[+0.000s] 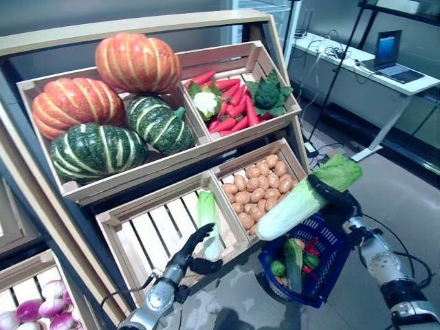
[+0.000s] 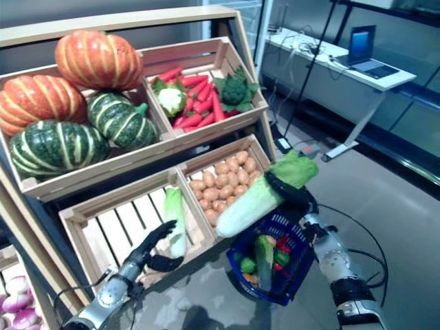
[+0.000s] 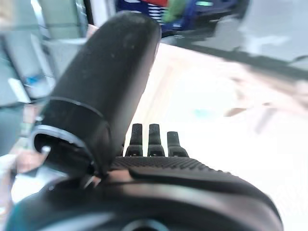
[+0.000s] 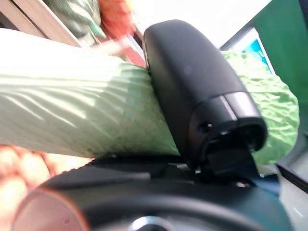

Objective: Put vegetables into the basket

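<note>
My right hand (image 1: 335, 196) is shut on a long napa cabbage (image 1: 302, 199), held tilted above the blue basket (image 1: 323, 275); its thumb (image 4: 192, 86) wraps over the pale green leaves (image 4: 72, 125). The basket hangs below that hand with a cucumber (image 1: 293, 261), a green pepper and red pieces inside. My left hand (image 1: 191, 249) is open at the front edge of the lower left crate, its fingers (image 3: 149, 140) straight, close to a leek (image 1: 208, 218) lying in that crate (image 1: 148, 234).
The stand's upper crates hold pumpkins (image 1: 103, 103), red chili peppers, cauliflower and broccoli. Potatoes (image 1: 258, 189) fill the lower right crate. Purple onions (image 1: 34, 309) lie at the bottom left. A desk with a laptop (image 1: 388, 55) stands at the back right.
</note>
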